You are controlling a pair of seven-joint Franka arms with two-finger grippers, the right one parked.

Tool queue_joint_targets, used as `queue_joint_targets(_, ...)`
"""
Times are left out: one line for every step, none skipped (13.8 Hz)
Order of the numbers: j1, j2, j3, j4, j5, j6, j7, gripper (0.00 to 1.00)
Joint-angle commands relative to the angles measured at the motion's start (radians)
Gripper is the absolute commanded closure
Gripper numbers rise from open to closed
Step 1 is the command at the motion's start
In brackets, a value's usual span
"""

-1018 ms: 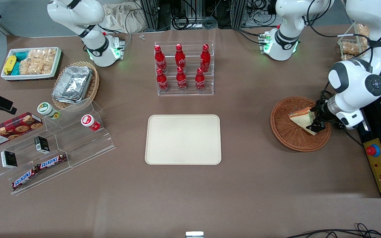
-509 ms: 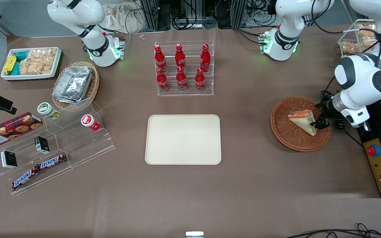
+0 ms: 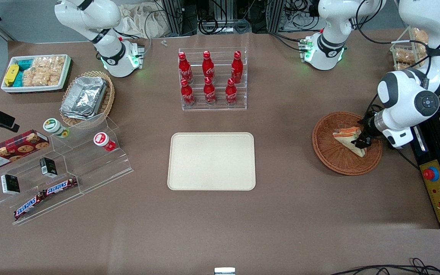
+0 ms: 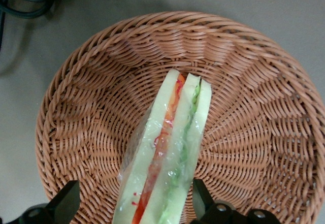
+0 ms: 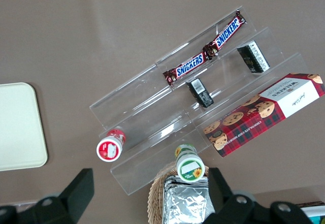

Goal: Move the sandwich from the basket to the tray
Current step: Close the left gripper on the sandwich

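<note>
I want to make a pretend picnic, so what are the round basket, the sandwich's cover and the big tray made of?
The basket looks like woven wicker: reddish-brown strands in ridged rows. The sandwich seems wrapped in thin clear plastic film; it is shiny and crinkled. The tray looks like matte cream plastic or fiberboard; I cannot tell which. The end effector is open, its fingers either side of the sandwich in the basket.

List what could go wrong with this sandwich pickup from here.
1. The gripper is open, its fingers straddling one end of the sandwich, so a grasp there may let the wedge pivot or droop.
2. The clear wrap looks slick and the bread soft; closing could squash it or slip.
3. The sandwich lies in the basket, so a low sideways lift toward the tray might snag the rim.
</note>
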Motion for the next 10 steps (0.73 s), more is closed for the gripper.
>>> queue_joint_targets(-0.024, 0.014, -0.004, -0.042, 0.022, 0.072, -0.025, 0.00)
queue_joint_targets(-0.039, 0.012, -0.004, -0.052, 0.024, 0.073, -0.022, 0.00)
queue_joint_targets(-0.044, 0.015, -0.004, -0.050, 0.027, 0.073, -0.022, 0.08)
queue_joint_targets(-0.044, 0.015, -0.004, -0.049, 0.028, 0.073, -0.022, 0.47)
queue_joint_targets(-0.046, 0.012, -0.005, -0.049, 0.028, 0.073, -0.013, 0.99)
queue_joint_targets(-0.046, 0.009, -0.005, -0.046, 0.028, 0.072, -0.013, 1.00)
queue_joint_targets(-0.046, 0.003, -0.005, -0.040, 0.028, 0.070, -0.012, 1.00)
queue_joint_targets(-0.046, -0.009, -0.005, -0.038, 0.028, 0.064, -0.006, 1.00)
queue_joint_targets(-0.044, -0.018, -0.004, -0.038, 0.028, 0.055, 0.019, 1.00)
queue_joint_targets(-0.046, -0.038, -0.004, -0.029, 0.027, 0.016, 0.056, 1.00)
